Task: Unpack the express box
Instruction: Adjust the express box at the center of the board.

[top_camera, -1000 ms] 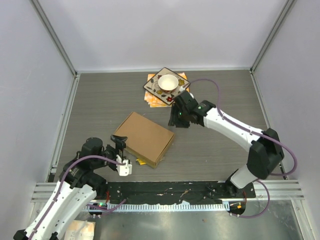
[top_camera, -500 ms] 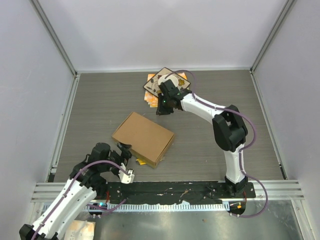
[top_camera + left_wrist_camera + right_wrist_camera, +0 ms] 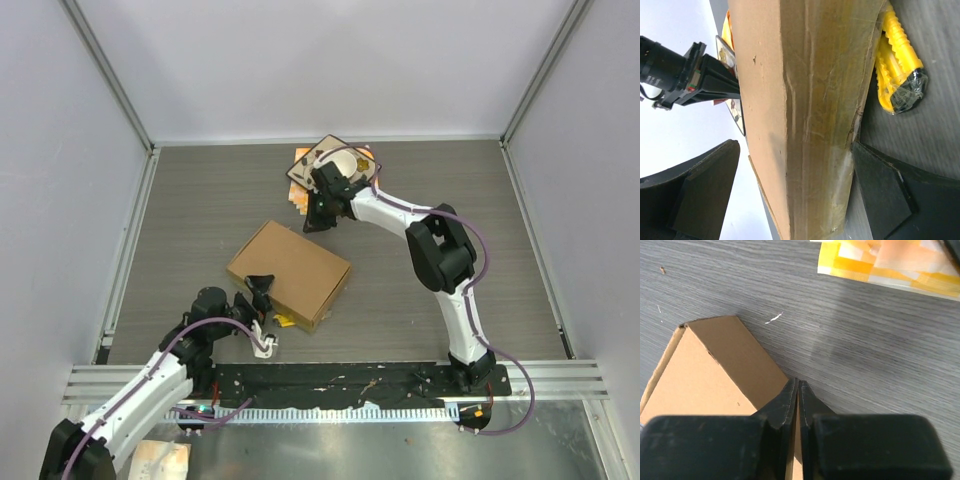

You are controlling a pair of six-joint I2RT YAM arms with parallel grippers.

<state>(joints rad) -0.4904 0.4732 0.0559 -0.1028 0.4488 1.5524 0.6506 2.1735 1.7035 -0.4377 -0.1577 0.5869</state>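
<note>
Just beside express box point(image 3: 290, 273), yellow object point(image 3: 897, 65)

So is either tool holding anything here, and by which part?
Nothing is clamped. The left tool stands open astride the near edge of the express box, with a gap on one side; the right tool is shut, empty.
</note>
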